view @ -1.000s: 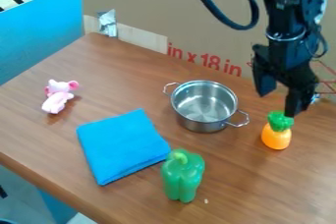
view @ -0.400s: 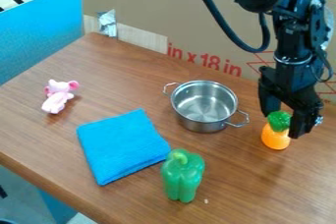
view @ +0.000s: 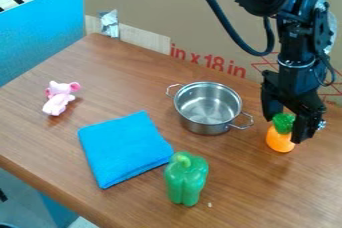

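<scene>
Pineapple (view: pixel 278 142) (a toy), orange and green-topped.

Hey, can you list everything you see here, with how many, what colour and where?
Round metal pot with two handles: one, silver, table's centre
Folded cloth: one, blue, left of the green pepper
Bell-pepper-shaped toy: one, green, near the front edge
Rounded fruit-like toy with leafy top: one, orange and green, right of the pot
Small animal-shaped toy: one, pink, far left on the table
Wooden table: one, brown, beneath these
Cardboard sheet: one, tan, behind the table
Robot arm: one, black, upper right
Two-finger end effector: one, black, fingers around the orange toy's top
</scene>
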Robot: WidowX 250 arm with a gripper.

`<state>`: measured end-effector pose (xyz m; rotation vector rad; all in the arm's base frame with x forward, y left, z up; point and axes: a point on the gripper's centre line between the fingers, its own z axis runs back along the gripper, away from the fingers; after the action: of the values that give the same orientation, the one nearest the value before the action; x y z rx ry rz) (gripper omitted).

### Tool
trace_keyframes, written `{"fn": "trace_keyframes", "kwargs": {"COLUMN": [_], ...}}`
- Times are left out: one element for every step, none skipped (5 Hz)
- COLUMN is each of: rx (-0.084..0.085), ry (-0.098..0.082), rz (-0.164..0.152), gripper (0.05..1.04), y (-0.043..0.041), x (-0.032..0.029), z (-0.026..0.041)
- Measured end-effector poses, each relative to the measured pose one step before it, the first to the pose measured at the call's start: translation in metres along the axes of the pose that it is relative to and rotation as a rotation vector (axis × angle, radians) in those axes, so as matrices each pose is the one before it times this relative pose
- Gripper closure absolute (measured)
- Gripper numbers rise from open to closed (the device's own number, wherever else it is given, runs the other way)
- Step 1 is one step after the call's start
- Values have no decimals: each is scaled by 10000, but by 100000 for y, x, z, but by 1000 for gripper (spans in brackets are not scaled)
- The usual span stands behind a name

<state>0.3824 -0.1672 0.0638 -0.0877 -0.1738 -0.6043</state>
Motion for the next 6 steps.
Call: {"fn": "trace_keyframes", "kwargs": {"rx": [18,78,51,165,599,894], "ry": [-88,-71,-147,-1074,-805,94], "rz": [-137,-56,10,-76,515,854], "gripper": [401,438,438,438,438,438], "y": [-89,-52,-22,456,1838,3282], "x": [165,152,-434,-323,-939,-2312], "z": [-8,-12,151,3717,4319,3028]}}
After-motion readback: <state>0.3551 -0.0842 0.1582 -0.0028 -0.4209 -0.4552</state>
